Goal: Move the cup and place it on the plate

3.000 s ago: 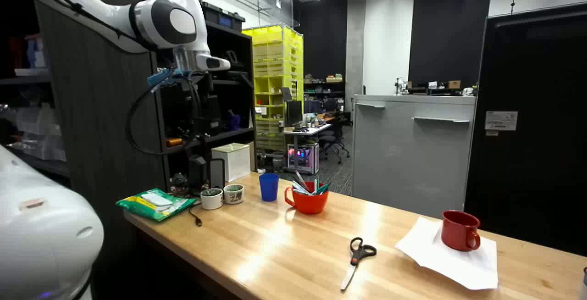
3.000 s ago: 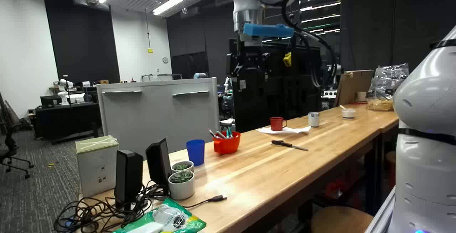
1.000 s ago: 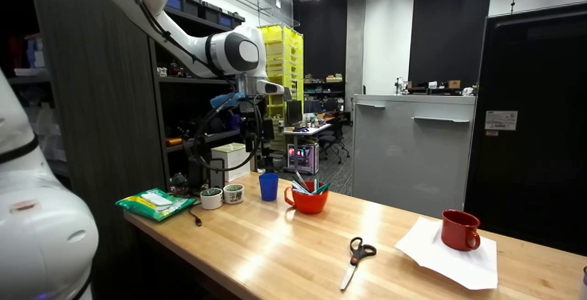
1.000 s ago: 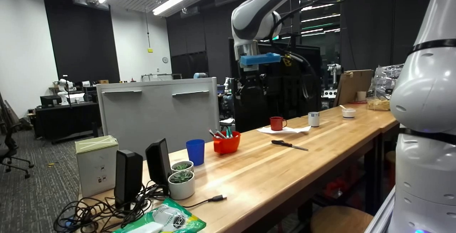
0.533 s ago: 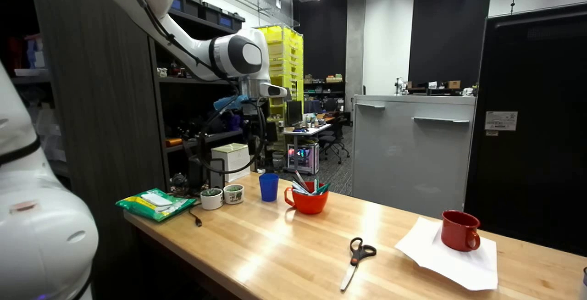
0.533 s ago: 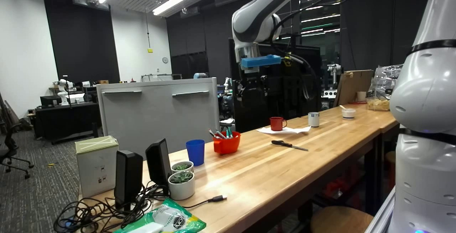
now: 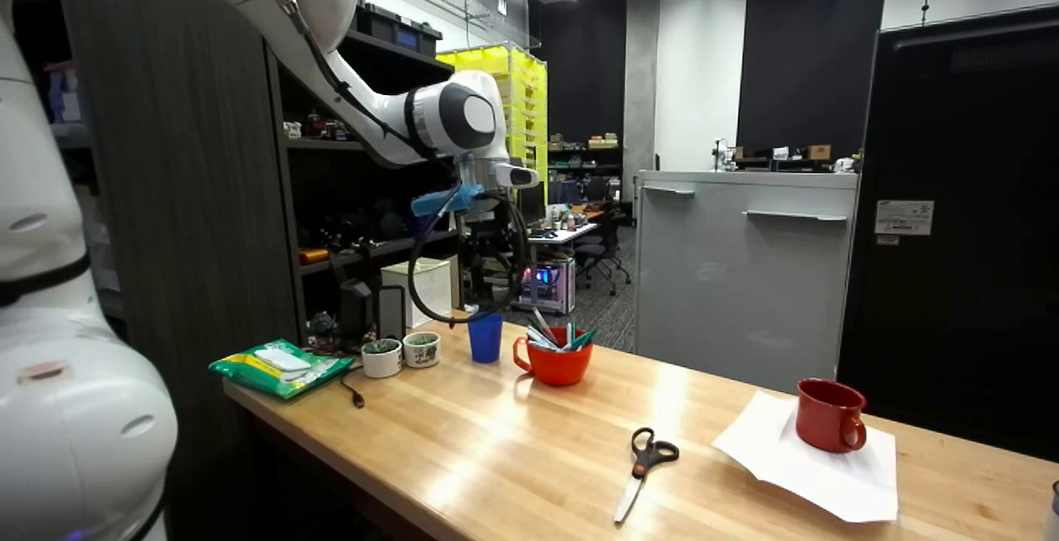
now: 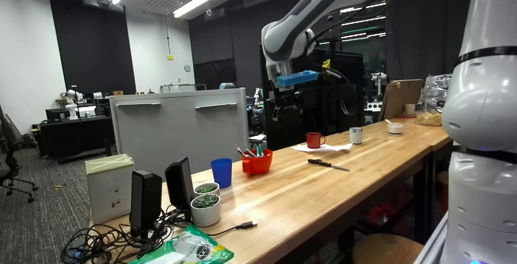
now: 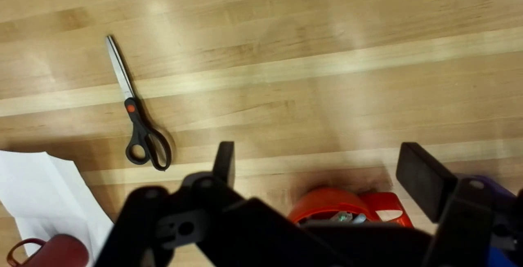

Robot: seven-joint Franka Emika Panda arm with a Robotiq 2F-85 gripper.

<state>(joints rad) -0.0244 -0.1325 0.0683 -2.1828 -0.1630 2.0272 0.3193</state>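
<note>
The cup is a wide, low red vessel (image 7: pixel 561 367) with a handle, holding several pens, on the wooden table; it also shows in an exterior view (image 8: pixel 257 165). In the wrist view the cup (image 9: pixel 327 197) is partly hidden behind the gripper body. The plate is a flat white angular sheet (image 7: pixel 815 487), also in an exterior view (image 8: pixel 339 147) and at the lower left of the wrist view (image 9: pixel 41 189). A red mug (image 7: pixel 827 415) stands on it. My gripper (image 9: pixel 316 165) is open and empty, its fingers wide apart, above the table near the cup; it also shows in an exterior view (image 8: pixel 287 112).
Scissors (image 7: pixel 645 466) lie between the cup and the sheet. A blue cup (image 7: pixel 485 337) stands beside the red cup. Small potted plants (image 8: pixel 206 209), speakers (image 8: pixel 179 187), cables and a green packet (image 7: pixel 281 367) are at one end. A white mug (image 8: pixel 356 135) stands past the sheet.
The arm has swung out over the table and come down, bringing the gripper lower and nearer the cup. The cup, sheet, mug and scissors have not moved.
</note>
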